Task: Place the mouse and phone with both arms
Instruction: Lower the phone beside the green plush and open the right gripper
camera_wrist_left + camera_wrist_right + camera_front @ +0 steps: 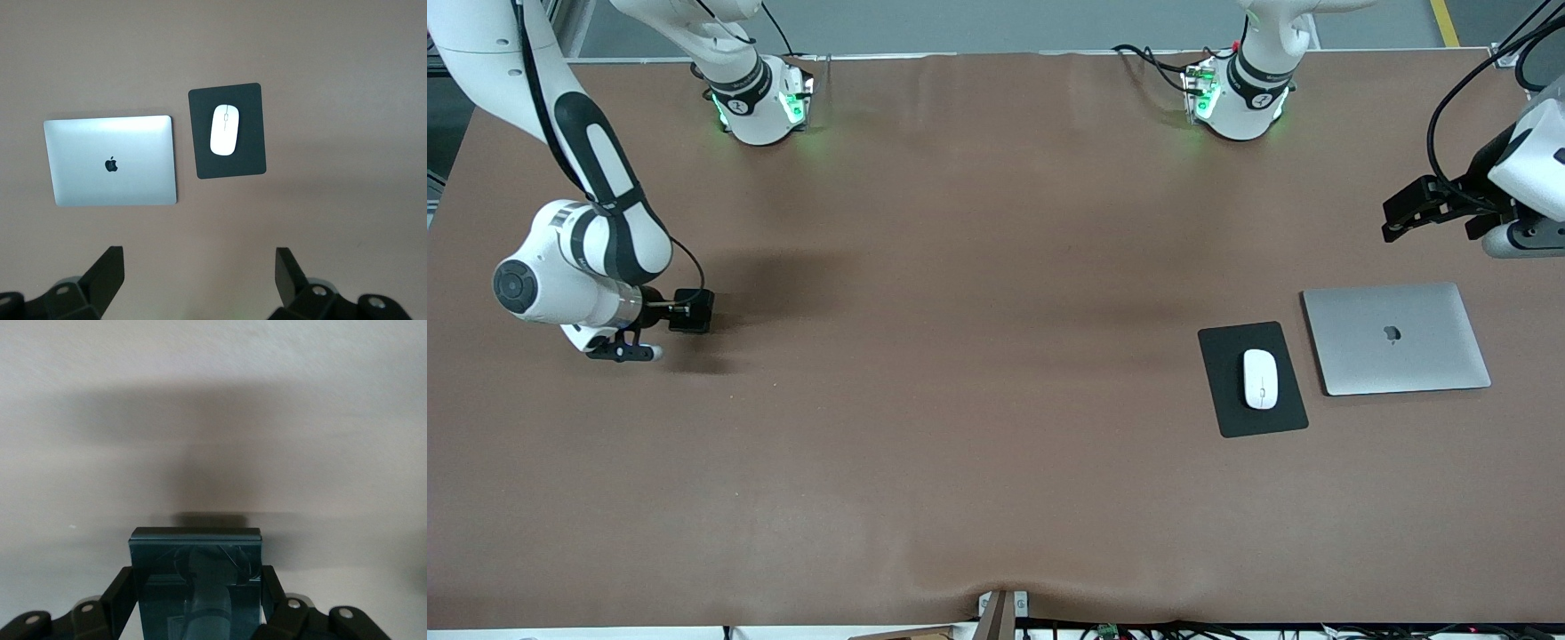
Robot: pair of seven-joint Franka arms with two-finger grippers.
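Phone (195, 580): rigid, glossy, likely slippery slab; clamped by its side edges in right gripper (685, 311), low over bare table (960, 267), well apart from mouse pad (1227, 409). Mouse (1260, 379): light, smooth, resting on mouse pad beside laptop (1396, 338). Left gripper (200, 280): wide open, empty, above laptop.

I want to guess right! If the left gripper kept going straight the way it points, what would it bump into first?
Probably the bare table. The open left gripper aims down at brown cloth just short of the laptop and mouse pad; depth is unclear.
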